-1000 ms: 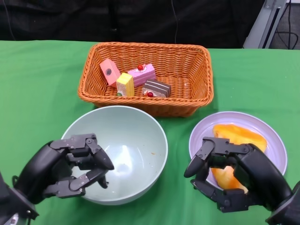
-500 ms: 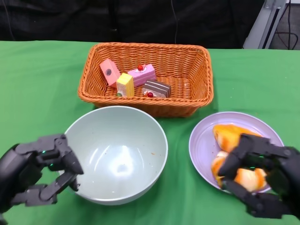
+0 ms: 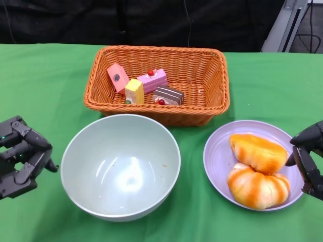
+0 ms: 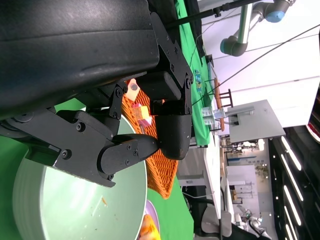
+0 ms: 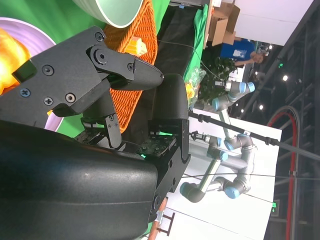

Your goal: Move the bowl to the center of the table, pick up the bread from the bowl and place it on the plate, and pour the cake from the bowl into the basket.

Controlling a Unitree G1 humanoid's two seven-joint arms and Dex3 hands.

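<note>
The green table [image 3: 45, 80] fills the head view. At twelve o'clock sits the wicker basket [image 3: 199, 108], and four cake pieces [image 3: 144, 85] lie inside it, bunched toward its ten o'clock corner.

Just below, close to six o'clock from the basket, the pale green bowl [image 3: 151, 201] stands upright near the table's centre, and it's empty apart from a crumb or two.

At four o'clock the lilac plate [image 3: 214, 156] carries two golden bread rolls [image 3: 257, 169], touching, one stacked partly on the other.

Out on the flanks, the left hand [image 3: 20, 156] hangs at nine o'clock, beside the bowl but apart from it, fingers curled with a gap and nothing between them; the left wrist view confirms no object in its grasp. The right hand [image 3: 309, 159] sits at three o'clock by the plate's rim, only partly in frame, fingers closed and holding nothing.

By the look of it, every step reads as done: bowl centred, bread plated, cake in the basket. The next move looks like nothing more than drawing both hands clear without nudging bowl or plate.
</note>
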